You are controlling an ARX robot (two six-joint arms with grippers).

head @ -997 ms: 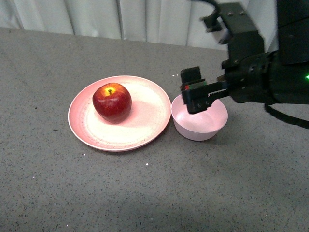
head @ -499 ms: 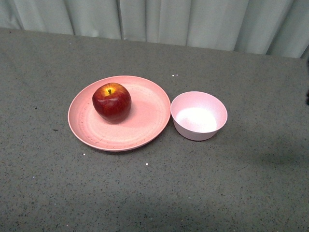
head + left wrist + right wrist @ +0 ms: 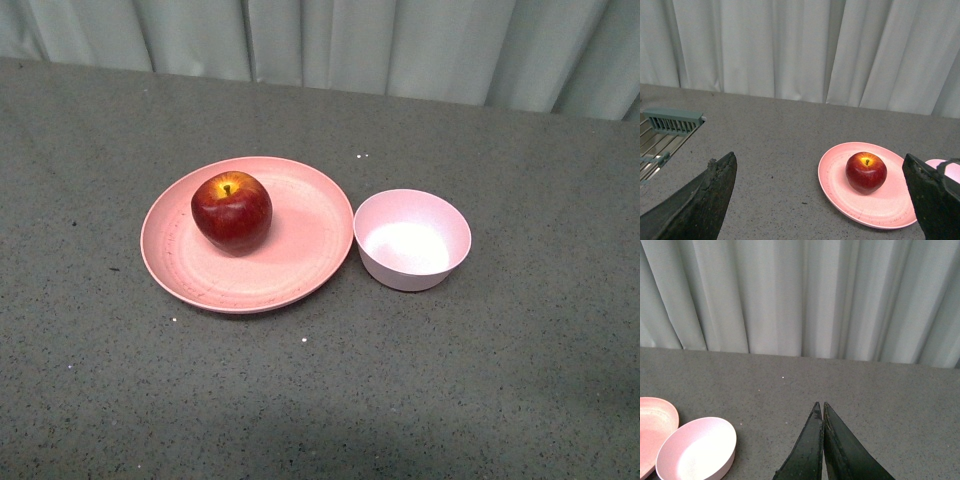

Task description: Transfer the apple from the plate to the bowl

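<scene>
The dark red apple [image 3: 231, 211] rests on the left half of the salmon-pink plate [image 3: 300, 250]. Just right of the plate stands the pale pink bowl [image 3: 412, 240], with nothing in it. Neither arm shows in the front view. In the left wrist view my left gripper [image 3: 819, 156] is open wide, well back from the apple [image 3: 866, 172] and the plate [image 3: 835, 175], and a sliver of the bowl [image 3: 939, 165] shows by one finger. My right gripper [image 3: 820, 404] is shut on nothing, hovering off to the side of the bowl [image 3: 697, 450] and the plate's edge [image 3: 652, 425].
Everything sits on a grey speckled tabletop [image 3: 480, 380]. White curtains [image 3: 400, 40] hang along its far edge. A green and metal rack [image 3: 672, 120] lies at the table's side in the left wrist view.
A second ago my right arm hung over the bowl in the front view. It has since pulled away to the right, out of that view. Apple, plate and bowl have not moved.
</scene>
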